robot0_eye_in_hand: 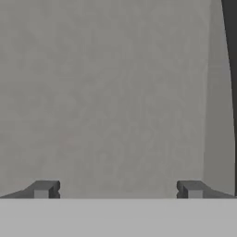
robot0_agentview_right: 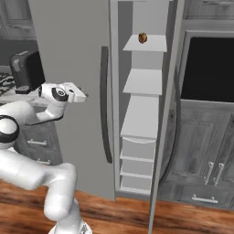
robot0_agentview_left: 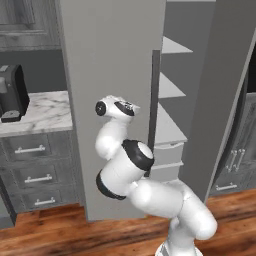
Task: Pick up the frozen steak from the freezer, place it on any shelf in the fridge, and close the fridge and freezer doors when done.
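Observation:
The fridge (robot0_agentview_right: 142, 114) stands open, its narrow door (robot0_agentview_right: 167, 114) swung out to the right. On its top opaque shelf lies a small brownish-red lump, the frozen steak (robot0_agentview_right: 142, 38). Left of the fridge, the freezer's wide grey door (robot0_agentview_left: 112, 75) with its dark bar handle (robot0_agentview_left: 155, 100) looks nearly shut, so the freezer shelves are hidden. My gripper (robot0_agentview_left: 134, 107) hovers in front of that door at mid height, left of the handle. In the hand view the gripper (robot0_eye_in_hand: 118, 190) is open with nothing between its tips, facing the plain door face, with the handle (robot0_eye_in_hand: 230, 46) at the right edge.
A dark coffee machine (robot0_agentview_left: 12, 95) sits on the marble counter (robot0_agentview_left: 47, 110) to the left, above grey drawers (robot0_agentview_left: 37, 177). Right of the fridge are a dark wall oven (robot0_agentview_right: 208, 68) and lower cabinets (robot0_agentview_right: 201, 169). The open fridge door (robot0_agentview_left: 220, 100) juts out on the right.

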